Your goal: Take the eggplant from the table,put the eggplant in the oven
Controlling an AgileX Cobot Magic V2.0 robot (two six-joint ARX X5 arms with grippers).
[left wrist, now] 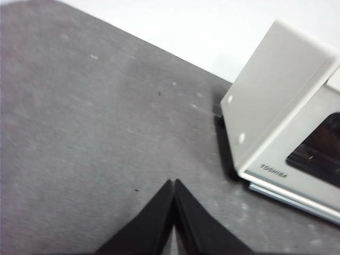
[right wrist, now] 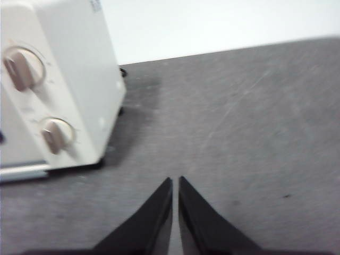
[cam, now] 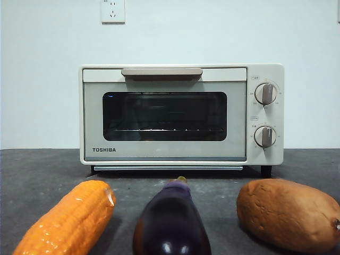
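Note:
The glossy dark purple eggplant [cam: 171, 220] lies on the dark grey table [cam: 42, 170] at the front centre, stem cap pointing toward the oven. Behind it stands the cream-white Toshiba oven [cam: 180, 114] with its dark glass door closed. Neither arm shows in the front view. My left gripper [left wrist: 174, 183] hangs shut over bare table beside the oven's [left wrist: 281, 111] left end. Over bare table by the knob side of the oven [right wrist: 58, 85], my right gripper [right wrist: 176, 180] is shut too. Both grippers hold nothing, and the eggplant is out of both wrist views.
An orange corn cob [cam: 69, 220] lies left of the eggplant and a brown sweet potato [cam: 289, 212] lies to its right. A pale wall with a socket [cam: 113, 10] rises behind the oven.

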